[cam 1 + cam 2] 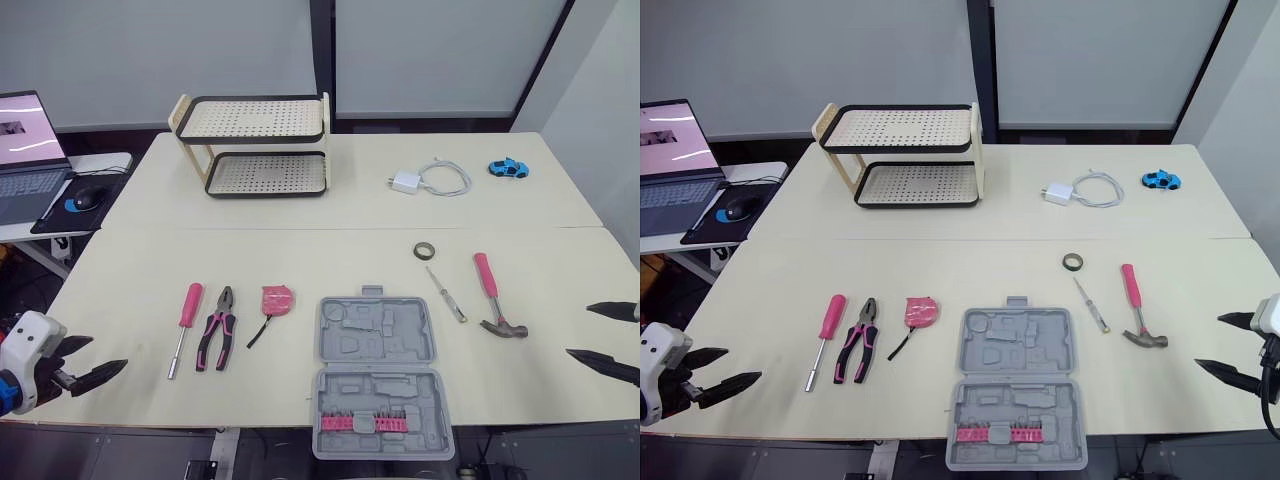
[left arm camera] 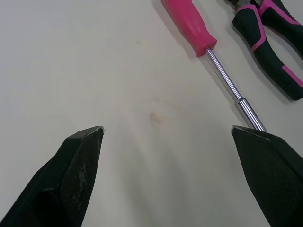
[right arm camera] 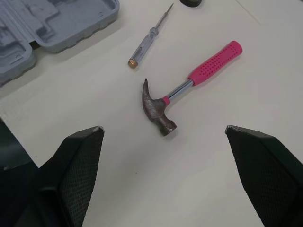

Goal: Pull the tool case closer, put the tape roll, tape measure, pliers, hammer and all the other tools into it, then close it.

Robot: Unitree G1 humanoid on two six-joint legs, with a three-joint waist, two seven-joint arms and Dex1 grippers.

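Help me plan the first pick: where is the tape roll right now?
In the eye views, the tape roll lies right of centre, just beyond the slim screwdriver and left of the hammer.

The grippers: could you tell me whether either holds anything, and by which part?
Nothing is held: the left gripper and the right gripper both stand open and empty.
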